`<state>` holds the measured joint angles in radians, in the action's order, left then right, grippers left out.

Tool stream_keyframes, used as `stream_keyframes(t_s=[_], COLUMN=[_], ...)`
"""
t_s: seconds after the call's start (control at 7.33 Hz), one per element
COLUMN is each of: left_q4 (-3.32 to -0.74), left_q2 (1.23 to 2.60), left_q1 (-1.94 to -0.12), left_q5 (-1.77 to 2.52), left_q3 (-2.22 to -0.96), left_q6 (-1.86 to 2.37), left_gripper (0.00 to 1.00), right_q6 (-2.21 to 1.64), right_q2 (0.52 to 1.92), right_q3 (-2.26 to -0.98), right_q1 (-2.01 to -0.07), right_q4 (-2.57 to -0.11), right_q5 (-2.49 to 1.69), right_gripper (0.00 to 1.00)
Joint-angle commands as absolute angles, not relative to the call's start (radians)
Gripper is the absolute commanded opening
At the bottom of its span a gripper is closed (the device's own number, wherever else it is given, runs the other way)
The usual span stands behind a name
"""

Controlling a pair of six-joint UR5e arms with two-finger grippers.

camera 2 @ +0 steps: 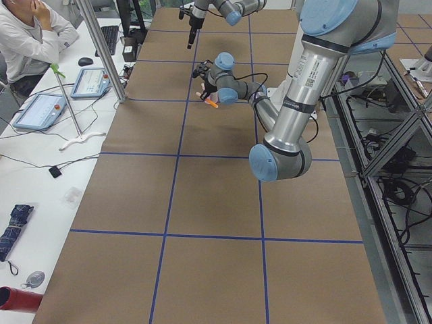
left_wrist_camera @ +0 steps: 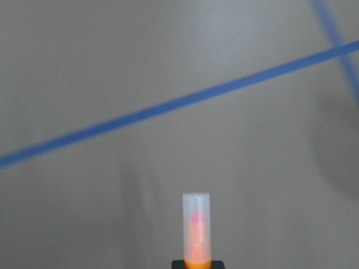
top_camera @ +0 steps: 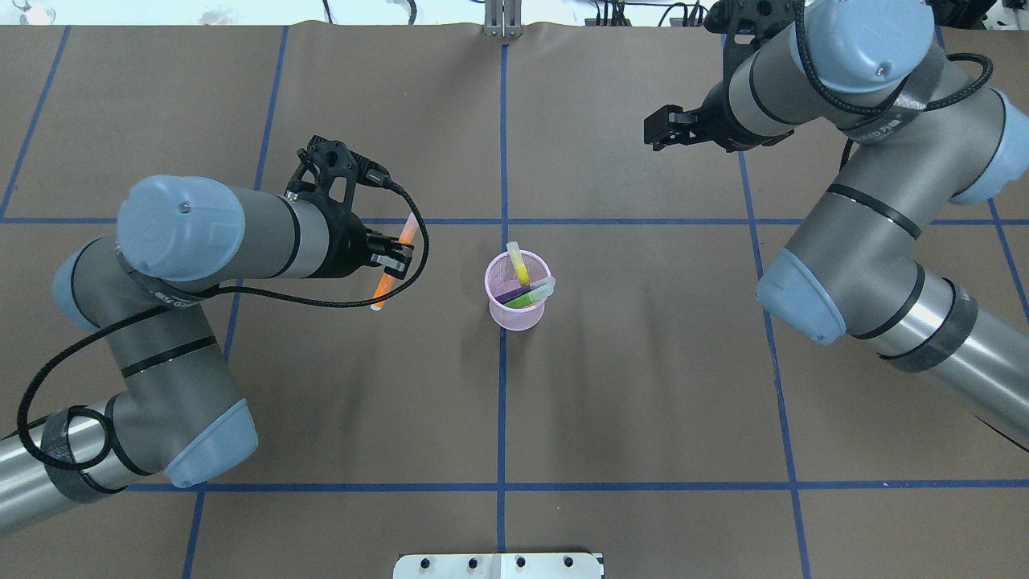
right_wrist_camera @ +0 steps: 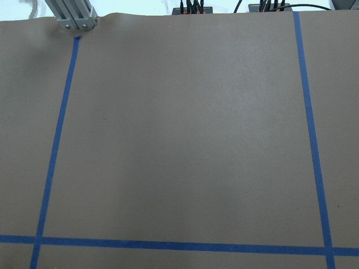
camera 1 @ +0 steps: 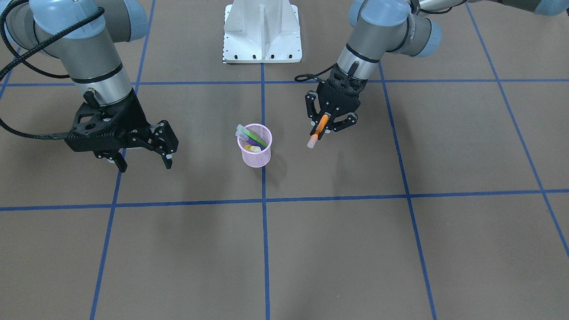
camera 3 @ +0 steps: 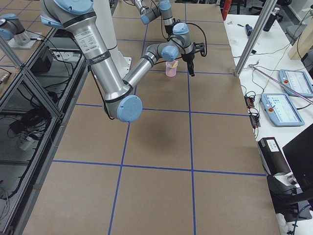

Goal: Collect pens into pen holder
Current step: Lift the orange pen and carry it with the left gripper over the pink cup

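Table: brown surface, marked into squares by blue tape lines.

Right arm: enters the overhead view from 3 o'clock, wrist reaching toward 11 o'clock.

Left arm: enters the overhead view from 8 o'clock, wrist turned toward 3 o'clock.

Robot base: white, at 12 o'clock of the front-facing view.

Right gripper: at 9 o'clock of the pen holder in the front-facing view, well apart from it. Fingers spread wide, gripping no object.

Left gripper: at 3 o'clock of the pen holder in the front-facing view, near but not touching. Fingers closed narrow on the body of the orange pen.

Pen holder: pink mesh cup, upright on a blue line near table centre, between the two grippers.

Orange pen: clamped in the left gripper, tilted, whitish cap end pointing toward 7 o'clock in the front-facing view. Outside the holder.

Green pen, purple pen, yellow pen: inside the holder, leaning on its rim, caps protruding above it.
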<state>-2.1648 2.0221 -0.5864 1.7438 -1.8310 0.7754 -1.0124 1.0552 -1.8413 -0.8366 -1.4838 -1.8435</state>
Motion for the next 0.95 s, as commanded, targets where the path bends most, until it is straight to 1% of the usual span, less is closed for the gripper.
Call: stream_keyframes(t_s=[0.0, 0.14, 0.27, 0.41, 0.68, 0.82], left_q4=[-2.572, -2.776, -2.924, -3.000, -3.056, -3.056], left_q2=[2.026, 2.046, 2.098, 2.150, 2.171, 2.171], left_q1=[-0.575, -0.521, -0.485, -0.453, -0.428, -0.428], left_q5=[1.639, 1.553, 1.480, 1.427, 1.370, 1.370], left_q3=[-1.746, -1.664, -1.550, -1.478, -1.418, -1.407], left_q6=[0.784, 0.773, 0.772, 0.740, 0.670, 0.658], left_gripper=[0.00, 0.00, 0.00, 0.00, 0.00, 0.00], right_q6=[-1.012, -1.012, -1.011, -1.011, -1.011, -1.011], right_q2=[1.055, 1.054, 1.054, 1.054, 1.055, 1.054], right_q3=[-1.841, -1.841, -1.839, -1.839, -1.838, -1.838], right_q1=[-0.831, -0.830, -0.830, -0.830, -0.830, -0.830], right_q4=[-1.485, -1.483, -1.483, -1.483, -1.483, -1.483], right_q5=[-1.833, -1.833, -1.832, -1.832, -1.832, -1.832], right_gripper=[0.99, 0.99, 0.99, 0.99, 0.99, 0.99])
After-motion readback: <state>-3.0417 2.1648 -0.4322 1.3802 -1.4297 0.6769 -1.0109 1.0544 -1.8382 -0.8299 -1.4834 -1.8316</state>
